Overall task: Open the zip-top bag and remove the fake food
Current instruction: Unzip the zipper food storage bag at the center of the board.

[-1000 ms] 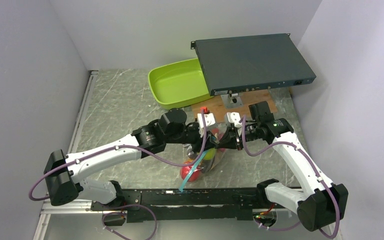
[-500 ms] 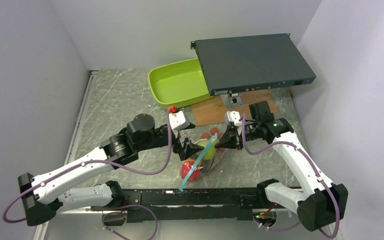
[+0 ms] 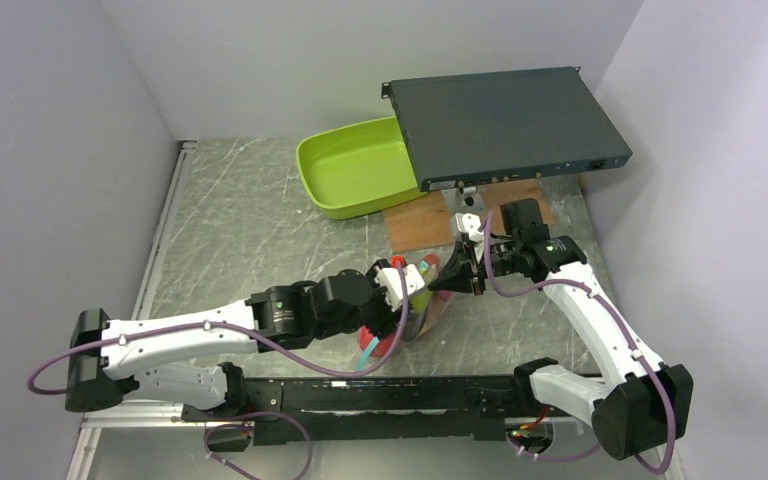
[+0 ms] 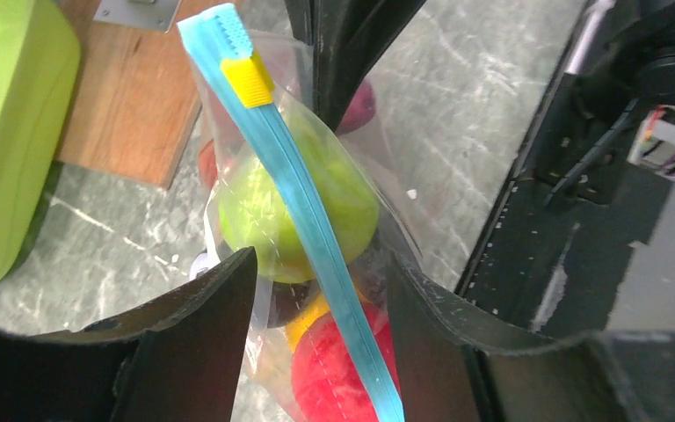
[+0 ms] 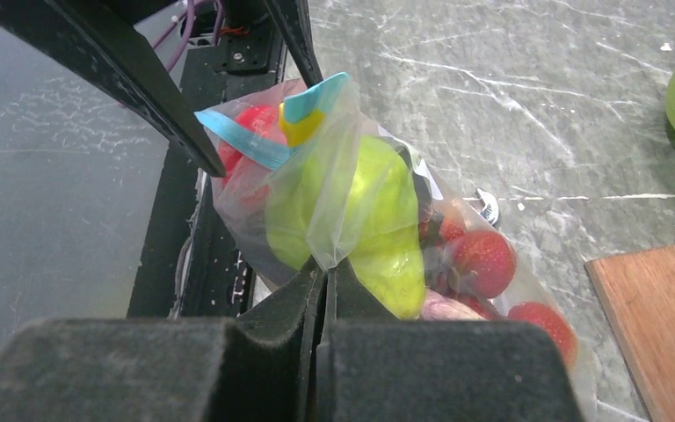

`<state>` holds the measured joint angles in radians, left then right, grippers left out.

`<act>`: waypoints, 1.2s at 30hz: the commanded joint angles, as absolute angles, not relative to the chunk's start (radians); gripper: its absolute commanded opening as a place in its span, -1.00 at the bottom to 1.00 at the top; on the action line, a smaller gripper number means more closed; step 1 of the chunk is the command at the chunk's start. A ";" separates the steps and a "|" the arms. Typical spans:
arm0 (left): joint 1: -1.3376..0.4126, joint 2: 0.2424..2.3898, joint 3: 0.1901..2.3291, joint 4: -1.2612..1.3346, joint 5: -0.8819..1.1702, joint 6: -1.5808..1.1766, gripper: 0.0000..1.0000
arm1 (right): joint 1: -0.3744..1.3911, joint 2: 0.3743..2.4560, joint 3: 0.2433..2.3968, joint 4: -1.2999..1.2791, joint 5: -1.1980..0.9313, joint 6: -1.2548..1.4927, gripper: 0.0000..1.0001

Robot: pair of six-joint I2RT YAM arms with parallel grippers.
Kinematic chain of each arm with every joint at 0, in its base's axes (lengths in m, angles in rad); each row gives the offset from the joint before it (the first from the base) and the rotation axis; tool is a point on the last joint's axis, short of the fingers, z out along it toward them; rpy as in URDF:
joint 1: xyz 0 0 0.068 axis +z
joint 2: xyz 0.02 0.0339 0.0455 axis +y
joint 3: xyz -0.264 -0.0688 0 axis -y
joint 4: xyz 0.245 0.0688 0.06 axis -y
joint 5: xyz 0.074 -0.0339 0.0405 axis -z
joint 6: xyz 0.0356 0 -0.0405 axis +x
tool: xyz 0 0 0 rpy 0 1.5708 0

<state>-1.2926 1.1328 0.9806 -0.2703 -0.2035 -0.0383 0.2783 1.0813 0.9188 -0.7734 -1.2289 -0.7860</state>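
Note:
The zip-top bag (image 3: 418,312) stands at the middle front, held up by a pinch of its plastic. Its blue zip strip (image 4: 312,220) with a yellow slider (image 4: 248,79) runs between my left fingers (image 4: 198,338). My left gripper (image 4: 321,264) is open and straddles the bag; in the top view it (image 3: 412,298) sits at the bag's near left. The fake food inside includes a green pear (image 5: 360,211), a red apple (image 4: 343,369) and strawberries (image 5: 479,259). My right gripper (image 5: 327,268) is shut on a fold of the bag's plastic, and it also shows in the top view (image 3: 440,285).
A lime-green tray (image 3: 355,165) stands at the back. A dark grey flat box (image 3: 505,125) sits on a stand over a wooden board (image 3: 425,222). A black rail (image 3: 380,395) runs along the near edge. Grey walls close in both sides.
My left arm swung away to the left, then came back from the near left, with its open jaws now around the bag's zip strip. The right gripper kept its hold.

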 commanded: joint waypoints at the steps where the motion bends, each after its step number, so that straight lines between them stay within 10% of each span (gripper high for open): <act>1: -1.338 1.180 1.054 -0.313 -0.421 -0.058 0.19 | 0.274 1.075 0.913 -0.712 -1.280 -0.760 -1.00; 11: -1.354 1.272 1.086 -0.386 -0.508 -0.073 0.19 | 0.272 1.074 0.910 -0.709 -1.276 -0.758 -1.00; 18: -1.354 1.216 1.025 -0.327 -0.473 -0.039 -0.78 | 0.273 1.075 0.905 -0.706 -1.260 -0.762 -1.00; 22: -1.352 1.151 0.992 -0.277 -0.448 -0.012 -1.00 | 0.273 1.074 0.904 -0.713 -1.255 -0.774 -1.00; 30: -1.285 1.047 0.952 -0.201 -0.317 0.053 -1.00 | 0.275 1.077 0.900 -0.743 -1.258 -0.819 -1.00; 36: -1.205 0.971 0.890 -0.115 -0.097 0.060 -1.00 | 0.276 1.083 0.901 -0.751 -1.287 -0.825 -0.50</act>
<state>-1.2518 1.0348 0.9051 -0.2420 -0.2581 0.0402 0.2764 1.0809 0.9020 -0.7437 -1.2388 -0.7967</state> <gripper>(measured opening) 0.010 0.180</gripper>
